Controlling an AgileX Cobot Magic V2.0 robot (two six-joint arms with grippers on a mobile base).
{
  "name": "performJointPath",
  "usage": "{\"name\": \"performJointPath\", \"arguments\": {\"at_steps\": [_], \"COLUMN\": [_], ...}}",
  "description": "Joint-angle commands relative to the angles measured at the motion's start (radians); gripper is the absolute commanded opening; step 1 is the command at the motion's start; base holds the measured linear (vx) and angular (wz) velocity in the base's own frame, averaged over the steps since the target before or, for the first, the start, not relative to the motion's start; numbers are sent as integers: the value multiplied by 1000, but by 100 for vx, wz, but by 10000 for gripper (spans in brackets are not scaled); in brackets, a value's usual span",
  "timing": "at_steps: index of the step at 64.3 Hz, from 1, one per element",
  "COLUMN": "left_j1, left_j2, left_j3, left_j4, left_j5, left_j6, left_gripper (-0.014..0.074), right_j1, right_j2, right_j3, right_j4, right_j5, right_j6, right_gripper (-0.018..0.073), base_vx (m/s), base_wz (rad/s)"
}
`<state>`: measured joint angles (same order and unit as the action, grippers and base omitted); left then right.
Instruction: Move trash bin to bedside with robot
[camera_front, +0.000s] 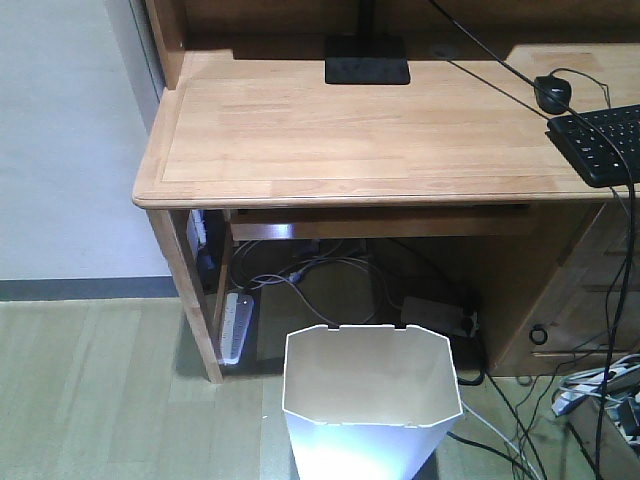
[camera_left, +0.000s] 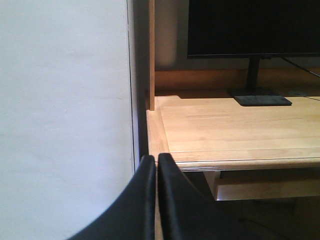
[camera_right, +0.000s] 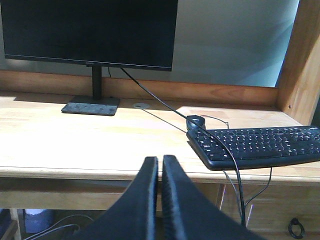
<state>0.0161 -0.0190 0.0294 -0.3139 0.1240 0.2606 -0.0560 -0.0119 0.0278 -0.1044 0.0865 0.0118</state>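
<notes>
The white trash bin (camera_front: 370, 400) with its corner-cut rim stands on the floor in front of the wooden desk (camera_front: 330, 130), at the bottom of the front view. The bedside is out of view. My left gripper (camera_left: 156, 159) is shut with nothing in it; it points at the desk's left front corner next to the white wall. Shut and empty too, my right gripper (camera_right: 160, 161) faces the desk's front edge, left of the keyboard (camera_right: 255, 145). Neither gripper shows in the front view or touches the bin.
On the desk stand a monitor (camera_right: 90, 32) on a black base (camera_front: 366, 62), a mouse (camera_front: 553, 92) and the black keyboard (camera_front: 600, 140). A power strip (camera_front: 236, 325) and tangled cables (camera_front: 320, 275) lie under the desk. More cables (camera_front: 600, 380) hang at the right by the drawers.
</notes>
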Motion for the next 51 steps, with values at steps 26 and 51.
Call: {"name": "performJointPath", "arguments": {"at_steps": [26,51], "left_j1": [-4,-4], "left_j2": [-8,-8], "left_j3": [20,20], "left_j4": [-10,-10], "left_j5": [-66,-66], "left_j6": [-3,-3], "left_gripper": [-6,-6], "right_j1": [-1,-1], "right_j2": [-11,-11], "right_j3": [19,19], "right_j4": [-1,-3], "right_j5": [-70,-71], "right_j6": [-3,-12], "right_gripper": [-3,-3], "base_vx": [0,0], "base_wz": [0,0]}}
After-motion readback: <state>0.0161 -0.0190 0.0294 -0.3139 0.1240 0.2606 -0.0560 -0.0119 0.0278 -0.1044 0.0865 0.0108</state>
